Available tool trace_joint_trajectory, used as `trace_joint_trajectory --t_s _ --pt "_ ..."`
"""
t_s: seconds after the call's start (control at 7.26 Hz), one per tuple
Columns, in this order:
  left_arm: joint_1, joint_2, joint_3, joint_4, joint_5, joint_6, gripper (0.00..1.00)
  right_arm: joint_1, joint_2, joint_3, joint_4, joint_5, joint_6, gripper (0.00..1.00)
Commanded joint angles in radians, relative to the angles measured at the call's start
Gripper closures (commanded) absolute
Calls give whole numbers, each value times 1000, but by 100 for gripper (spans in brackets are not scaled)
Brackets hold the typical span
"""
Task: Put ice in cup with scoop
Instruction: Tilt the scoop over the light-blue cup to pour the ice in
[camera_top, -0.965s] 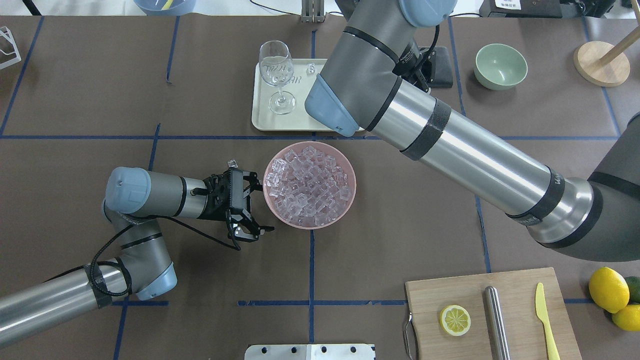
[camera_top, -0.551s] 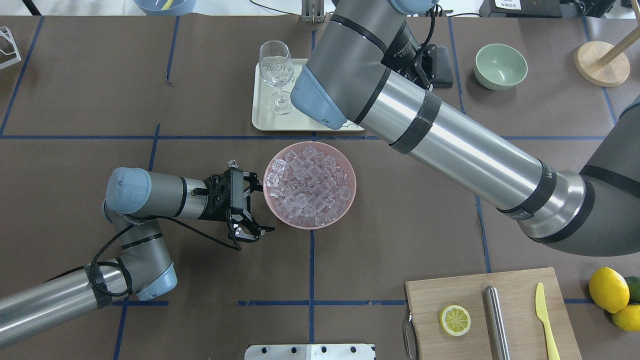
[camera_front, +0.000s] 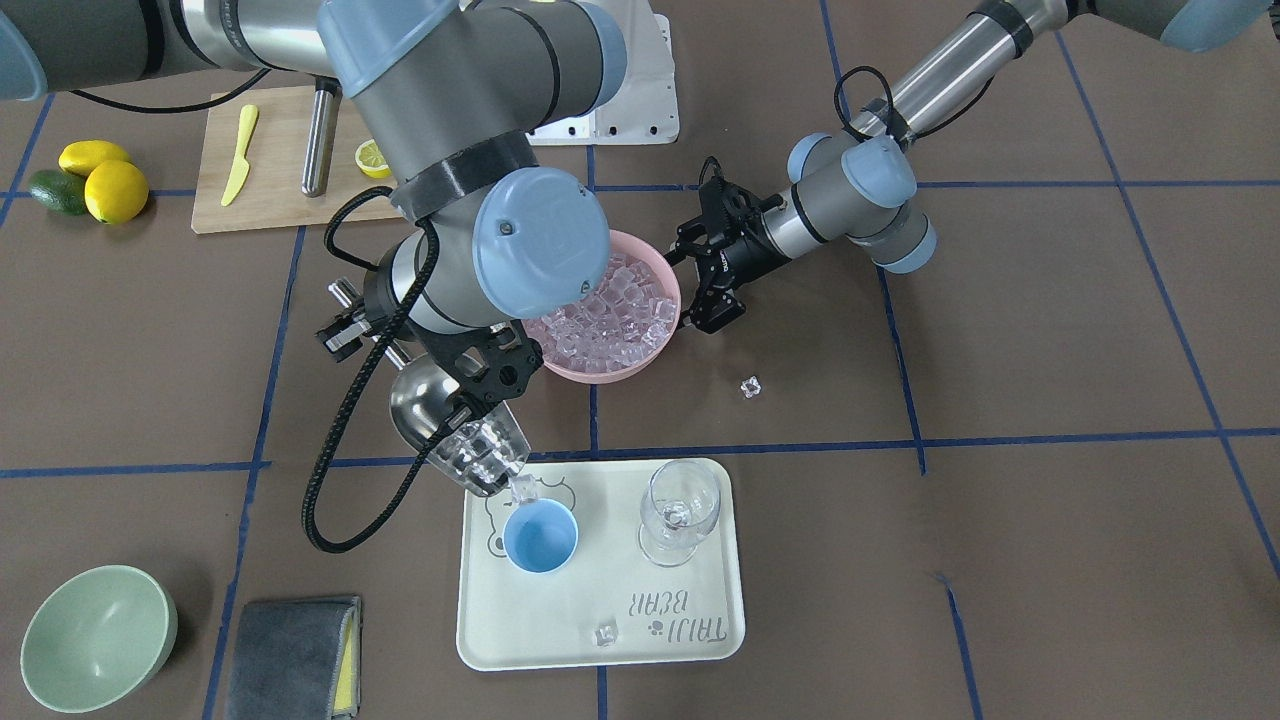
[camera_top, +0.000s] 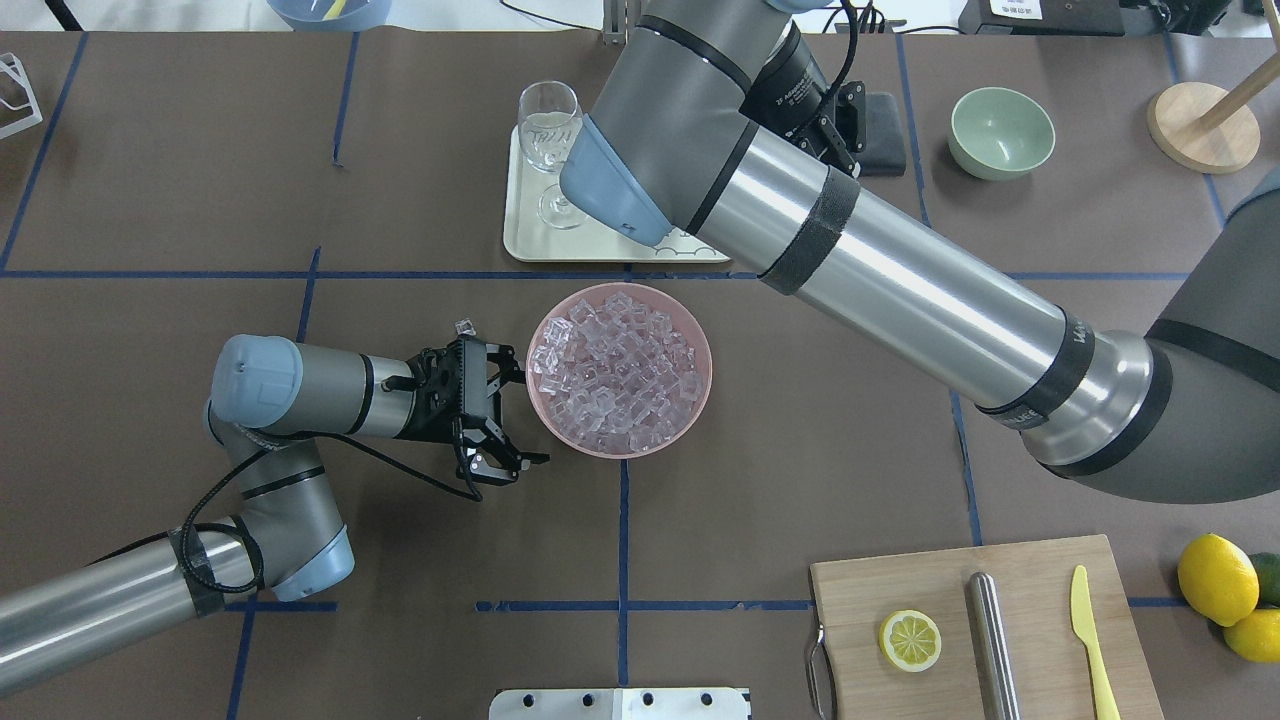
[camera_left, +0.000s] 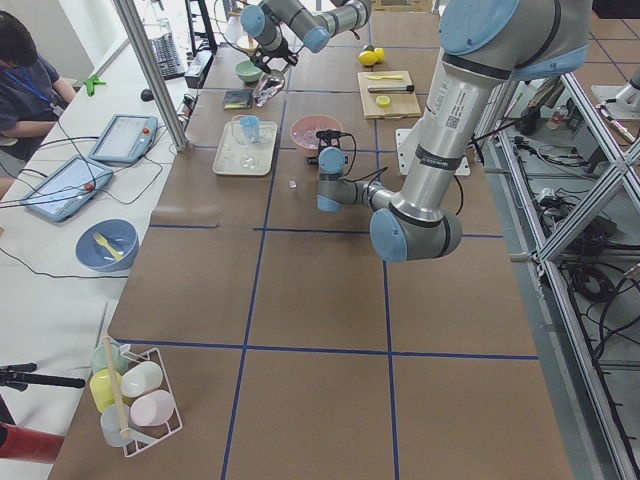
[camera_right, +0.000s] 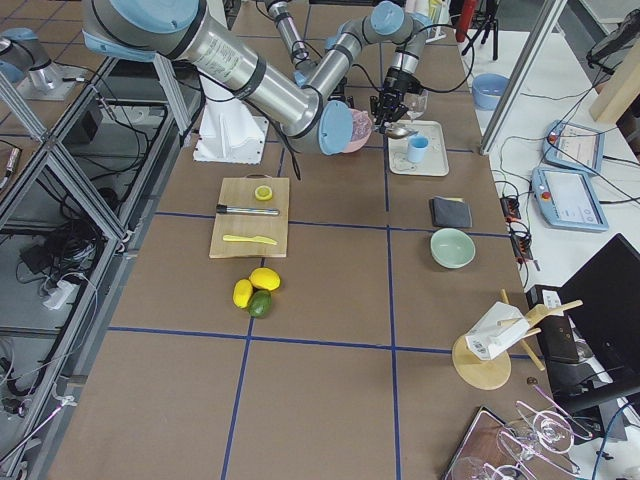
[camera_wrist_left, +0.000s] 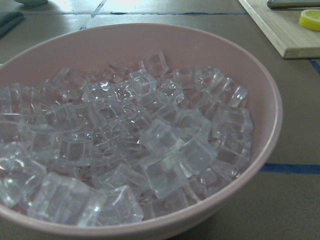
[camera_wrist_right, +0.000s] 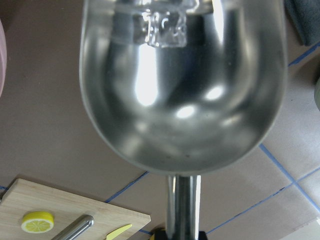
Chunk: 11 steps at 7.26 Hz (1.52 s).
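Scoop (camera_front: 420, 405) tipped over cup (camera_front: 540, 541)
My right claw (camera_front: 352, 325) is clamped on the handle, ice (camera_front: 478, 452) at the lip above the cup (one cube by its rim).

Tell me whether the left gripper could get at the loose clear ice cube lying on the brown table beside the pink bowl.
Probably yes. The loose clear ice cube lies on bare table close to the open left gripper, with nothing between them; the pink bowl sits aside.
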Motion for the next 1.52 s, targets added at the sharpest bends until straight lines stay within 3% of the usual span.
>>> trace_joint_trajectory --t_s 0.0,0.96,1.38 --pt "0 0 0 0 -1 0 0 1 2 -1 0 1 -1 100" --pt "-2 2 0 0 -1 0 0 1 2 6 0 6 -1 100" --pt "-3 2 -2 0 -1 0 0 54 9 47 1 104 24 100"
